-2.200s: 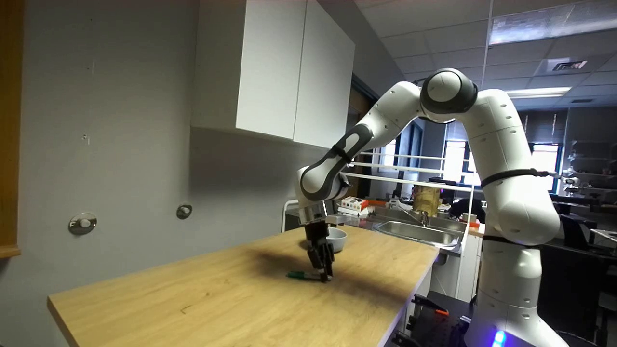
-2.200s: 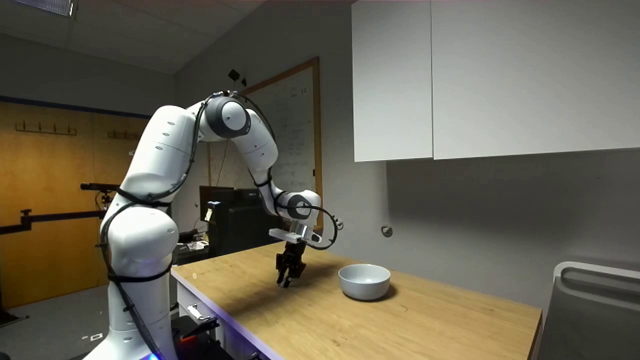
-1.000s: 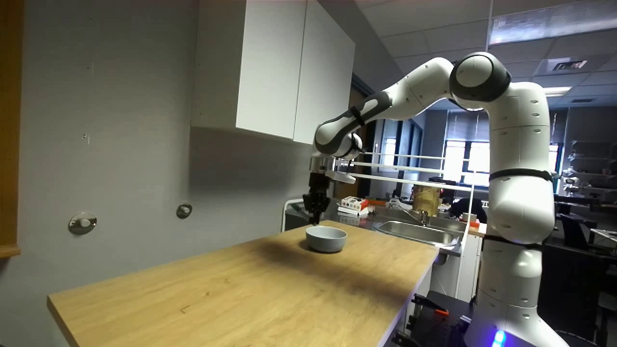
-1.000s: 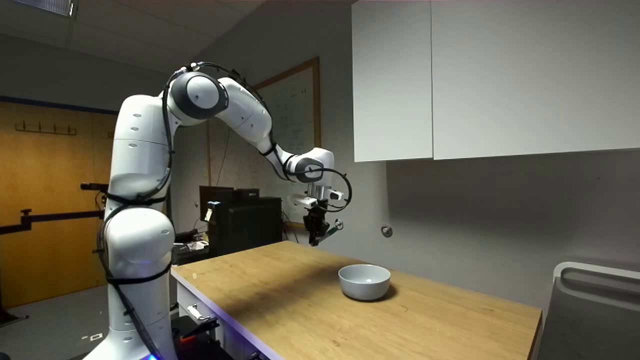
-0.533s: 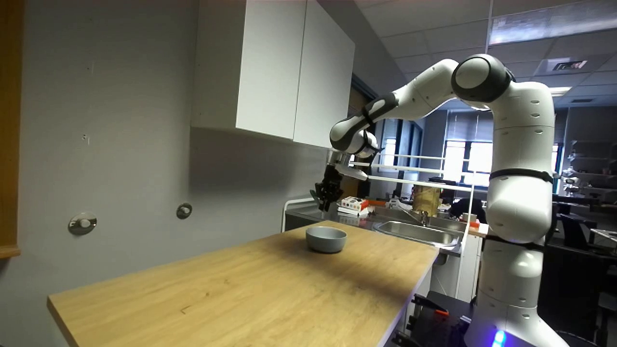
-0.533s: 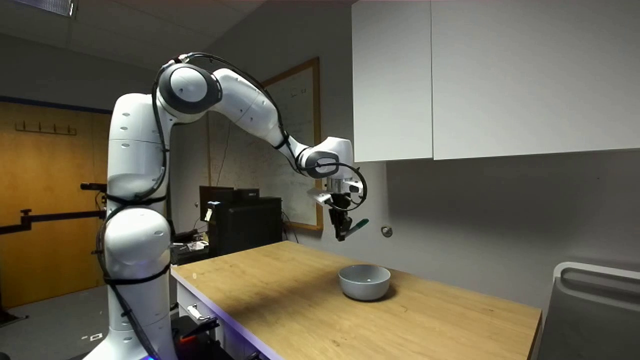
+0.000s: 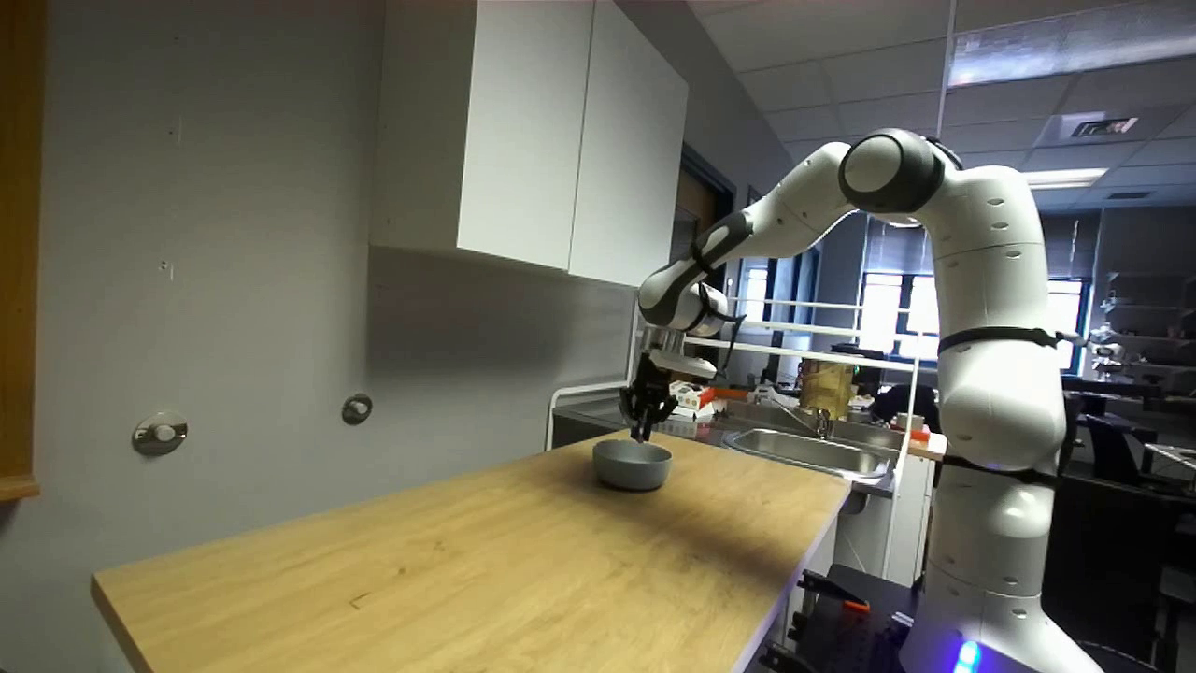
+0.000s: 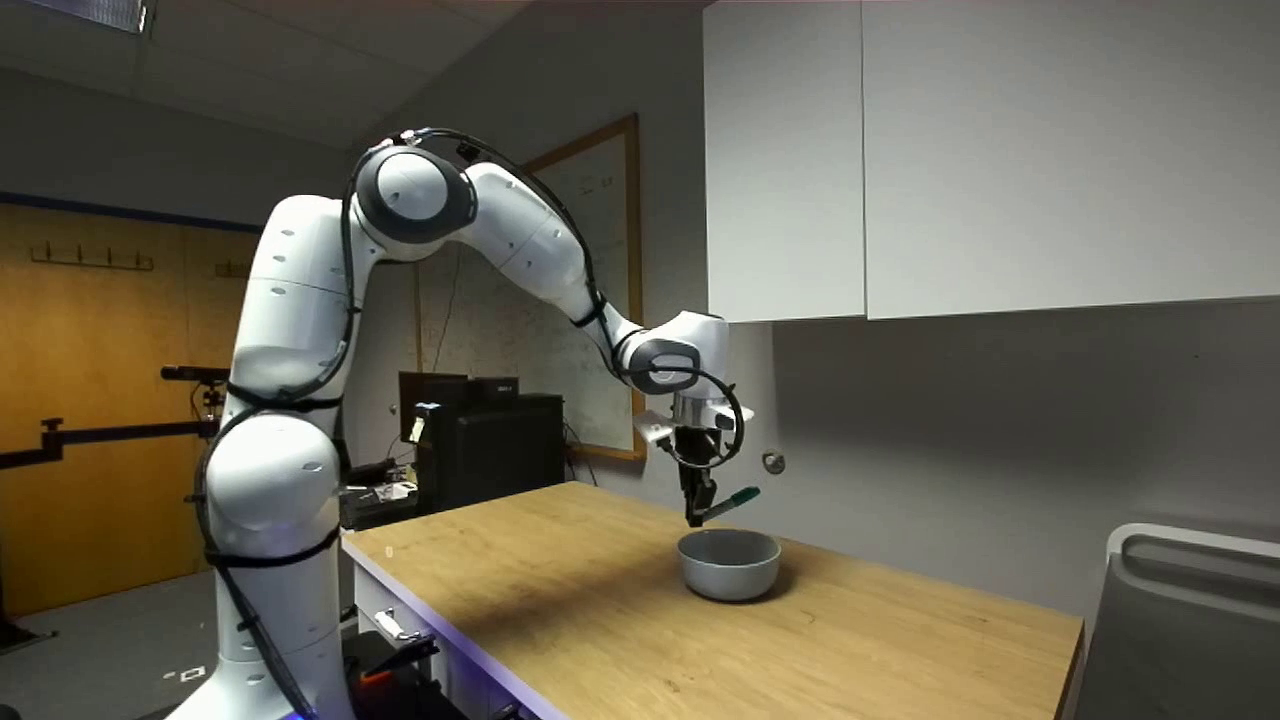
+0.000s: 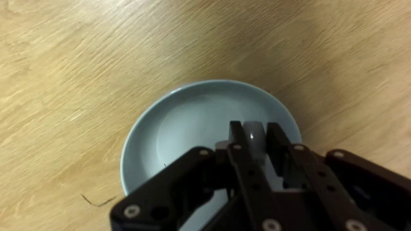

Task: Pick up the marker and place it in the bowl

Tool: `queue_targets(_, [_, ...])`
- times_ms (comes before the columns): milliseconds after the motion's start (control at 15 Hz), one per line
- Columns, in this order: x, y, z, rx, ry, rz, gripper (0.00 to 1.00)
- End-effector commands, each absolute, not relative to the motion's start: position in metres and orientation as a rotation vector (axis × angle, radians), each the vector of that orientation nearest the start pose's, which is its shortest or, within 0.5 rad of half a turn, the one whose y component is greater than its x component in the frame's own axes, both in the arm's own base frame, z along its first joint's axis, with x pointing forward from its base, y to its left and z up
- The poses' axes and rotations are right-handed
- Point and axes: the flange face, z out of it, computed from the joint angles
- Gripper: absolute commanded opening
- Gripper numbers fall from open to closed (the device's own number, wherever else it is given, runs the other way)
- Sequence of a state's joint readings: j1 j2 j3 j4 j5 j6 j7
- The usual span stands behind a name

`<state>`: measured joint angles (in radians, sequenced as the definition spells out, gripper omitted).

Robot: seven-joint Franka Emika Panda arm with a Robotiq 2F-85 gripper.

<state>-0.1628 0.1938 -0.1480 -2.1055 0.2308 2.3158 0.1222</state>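
The bowl point(image 7: 633, 469), small, round and grey, stands upright on the wooden table; it also shows in an exterior view point(image 8: 729, 572) and in the wrist view point(image 9: 189, 118). My gripper point(image 8: 698, 520) is shut on the marker point(image 8: 738, 500), which sticks out tilted, its green end up and away from the fingers. In the wrist view, the marker's pale grey end point(image 9: 255, 138) shows between the fingertips point(image 9: 253, 128), above the bowl's inside. In an exterior view, the gripper point(image 7: 642, 436) is just above the bowl's far rim; the marker is hard to make out there.
The wooden table point(image 7: 420, 570) runs along a grey wall. A white wall cabinet point(image 8: 960, 170) hangs above it. A metal sink point(image 7: 813, 449) and a small box point(image 7: 691, 397) are beyond the table's far end.
The marker lay on the table at the gripper; it was lifted and carried toward the bowl. Over the last half second the gripper came down with it to just above the bowl. The bowl stayed put.
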Motion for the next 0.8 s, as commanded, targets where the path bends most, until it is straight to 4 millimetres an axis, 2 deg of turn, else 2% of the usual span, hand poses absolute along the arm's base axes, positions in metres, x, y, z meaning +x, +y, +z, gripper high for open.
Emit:
queue_targets(0, [0.559,-0.181,0.311,-2.824,0.948,0.003,0.16])
queue_targets(67, [0.56,-0.183,0.307,-2.818,0.958,0.014,0.47])
queue_targets(133, [0.561,-0.184,0.306,-2.817,0.952,0.026,0.48])
queue_targets(200, [0.562,-0.184,0.305,-2.817,0.953,0.032,0.53])
queue_targets(267, [0.562,-0.184,0.306,-2.814,0.953,0.036,0.61])
queue_targets(333, [0.555,-0.182,0.299,-2.845,0.92,0.021,0.68])
queue_targets(400, [0.555,-0.182,0.299,-2.845,0.92,0.022,0.5])
queue_targets(533, [0.555,-0.182,0.298,-2.846,0.92,0.025,0.66])
queue_targets(733, [0.555,-0.182,0.297,-2.846,0.92,0.026,0.68])
